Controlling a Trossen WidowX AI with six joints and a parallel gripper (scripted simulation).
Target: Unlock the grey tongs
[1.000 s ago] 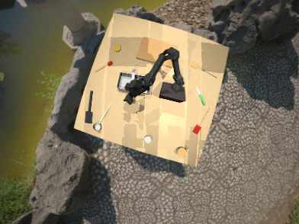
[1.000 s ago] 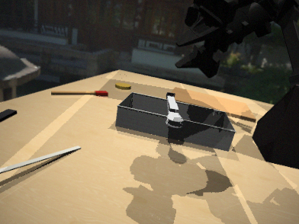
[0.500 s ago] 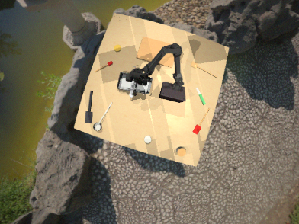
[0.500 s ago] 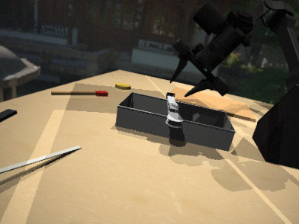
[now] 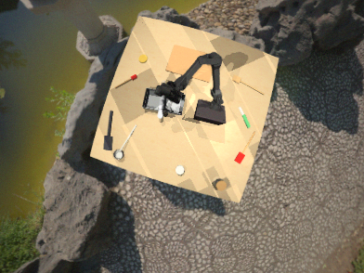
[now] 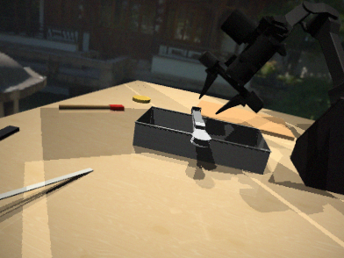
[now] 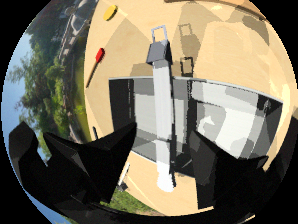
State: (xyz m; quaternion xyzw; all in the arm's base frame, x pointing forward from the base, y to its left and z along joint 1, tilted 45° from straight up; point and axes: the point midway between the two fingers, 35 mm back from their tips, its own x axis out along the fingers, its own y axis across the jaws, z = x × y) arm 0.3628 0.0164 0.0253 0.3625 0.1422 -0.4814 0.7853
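The grey tongs [image 5: 161, 111] [image 6: 199, 127] [image 7: 163, 100] lie closed across the roasting tin [image 5: 146, 98] [image 6: 167, 144] [image 7: 120, 105]. Their dark hinge block with its wire loop sticks out past the far rim, and their pale tips stick out past the near rim. My gripper [image 6: 209, 105] [image 7: 164, 130] is open and empty. It is tilted, above the tin, with its fingertips higher than the tongs; in the wrist view the tongs show between the fingers. The wooden board [image 5: 186, 56] [image 6: 259, 120] lies behind the tin, partly hidden by my arm in the overhead view.
A yellow disc [image 5: 143, 58] [image 6: 141, 99] [image 7: 110, 12] and a red-ended tool [image 5: 134, 77] [image 6: 116, 107] [image 7: 100, 55] lie left of the board. A black spatula [image 5: 108, 142] and a ladle [image 5: 119, 154] lie left of the tin. A white disc [image 5: 180, 170] is at the front.
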